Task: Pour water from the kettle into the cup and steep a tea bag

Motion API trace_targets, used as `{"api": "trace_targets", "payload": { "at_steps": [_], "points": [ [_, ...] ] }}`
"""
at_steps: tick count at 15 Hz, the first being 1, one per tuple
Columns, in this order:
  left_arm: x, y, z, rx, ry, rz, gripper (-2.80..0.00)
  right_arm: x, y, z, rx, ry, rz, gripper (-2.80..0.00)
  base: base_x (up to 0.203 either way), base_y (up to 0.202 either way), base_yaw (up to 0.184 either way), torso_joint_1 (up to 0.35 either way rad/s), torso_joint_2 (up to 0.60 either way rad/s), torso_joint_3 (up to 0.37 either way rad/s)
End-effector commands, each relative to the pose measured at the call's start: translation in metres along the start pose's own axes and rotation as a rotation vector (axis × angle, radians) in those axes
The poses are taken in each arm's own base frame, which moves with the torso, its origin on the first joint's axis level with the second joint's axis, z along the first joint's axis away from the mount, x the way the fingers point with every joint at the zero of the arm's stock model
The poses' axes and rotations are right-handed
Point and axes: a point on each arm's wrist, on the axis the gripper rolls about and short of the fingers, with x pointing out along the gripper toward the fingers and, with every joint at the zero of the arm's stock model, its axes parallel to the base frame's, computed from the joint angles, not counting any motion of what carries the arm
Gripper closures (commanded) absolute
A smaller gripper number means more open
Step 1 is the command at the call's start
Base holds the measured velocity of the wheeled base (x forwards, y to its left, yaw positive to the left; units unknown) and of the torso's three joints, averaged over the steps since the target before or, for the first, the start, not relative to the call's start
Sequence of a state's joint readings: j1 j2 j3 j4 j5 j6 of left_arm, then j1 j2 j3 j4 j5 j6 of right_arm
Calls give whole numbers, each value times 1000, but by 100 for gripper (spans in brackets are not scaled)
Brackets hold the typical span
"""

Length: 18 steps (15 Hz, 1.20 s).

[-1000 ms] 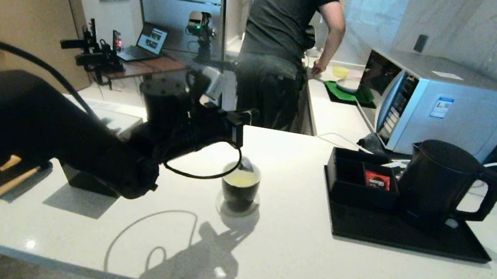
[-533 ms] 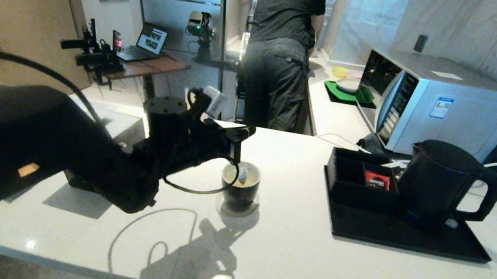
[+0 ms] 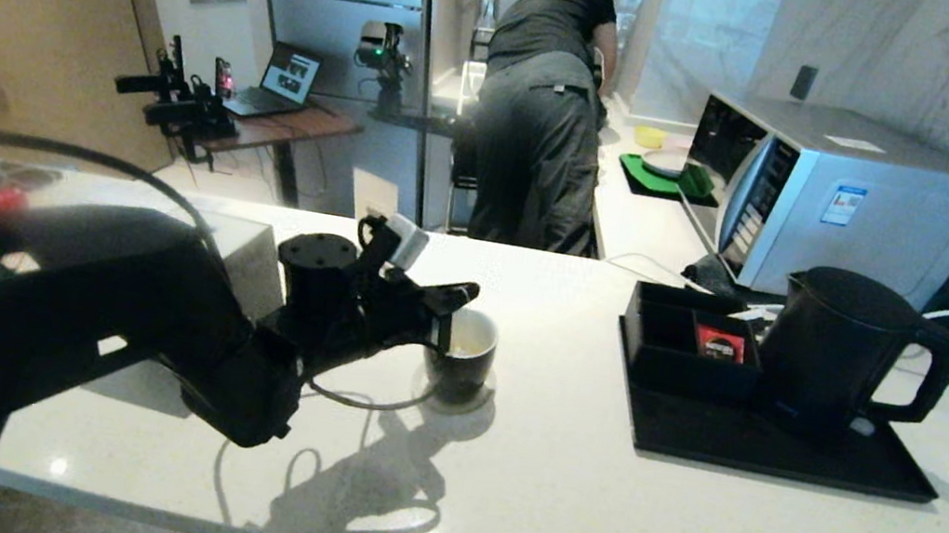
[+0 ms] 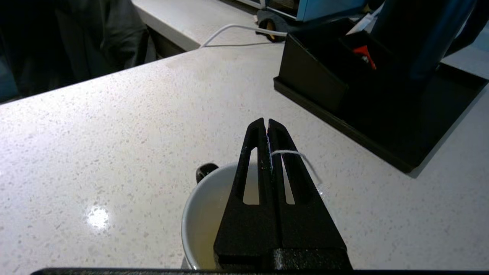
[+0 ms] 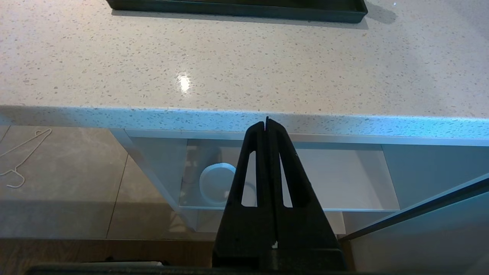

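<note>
The cup [image 3: 466, 355], black outside and white inside, stands on a round coaster mid-counter with pale yellowish water [image 4: 200, 244] in it. My left gripper [image 3: 463, 293] hovers just over its rim, shut on the tea bag's thin white string [image 4: 296, 155]. The string runs down from the fingers beside the cup's rim. The pouch and its tag are hidden. The kettle [image 3: 837, 358] stands upright on the black tray [image 3: 785, 454] at the right, well apart from the cup. My right gripper [image 5: 266, 121] is shut and holds nothing, parked above and just out past the counter's front edge.
A black compartment box with a red packet [image 3: 719, 343] sits on the tray beside the kettle. A microwave [image 3: 833, 198] stands behind it. A white cable [image 4: 237, 30] lies at the counter's back. A person [image 3: 542, 126] bends over beyond the counter.
My left arm has come down and the tea bag pouch, which hung over the cup, has dropped out of sight inside it. The person behind has bent forward.
</note>
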<state>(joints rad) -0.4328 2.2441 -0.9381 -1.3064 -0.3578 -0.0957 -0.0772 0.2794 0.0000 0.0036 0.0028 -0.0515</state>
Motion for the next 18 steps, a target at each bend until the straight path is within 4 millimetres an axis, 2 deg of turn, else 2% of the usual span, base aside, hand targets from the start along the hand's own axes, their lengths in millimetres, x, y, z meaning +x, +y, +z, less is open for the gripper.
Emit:
{"api": "trace_targets", "payload": {
  "at_steps": [1, 7, 12, 18],
  "points": [
    [2, 2, -10, -7, 17, -1, 0, 0, 0, 0, -1, 1, 1, 0, 0, 0, 0, 0, 0, 0],
    [4, 1, -1, 2, -12, -7, 0, 0, 0, 0, 0, 1, 0, 0, 0, 0, 0, 0, 0, 0],
    [2, -2, 19, 19, -57, -10, 0, 0, 0, 0, -1, 1, 1, 0, 0, 0, 0, 0, 0, 0],
    [-7, -9, 54, 43, -123, -10, 0, 0, 0, 0, 0, 2, 0, 0, 0, 0, 0, 0, 0, 0]
  ]
}}
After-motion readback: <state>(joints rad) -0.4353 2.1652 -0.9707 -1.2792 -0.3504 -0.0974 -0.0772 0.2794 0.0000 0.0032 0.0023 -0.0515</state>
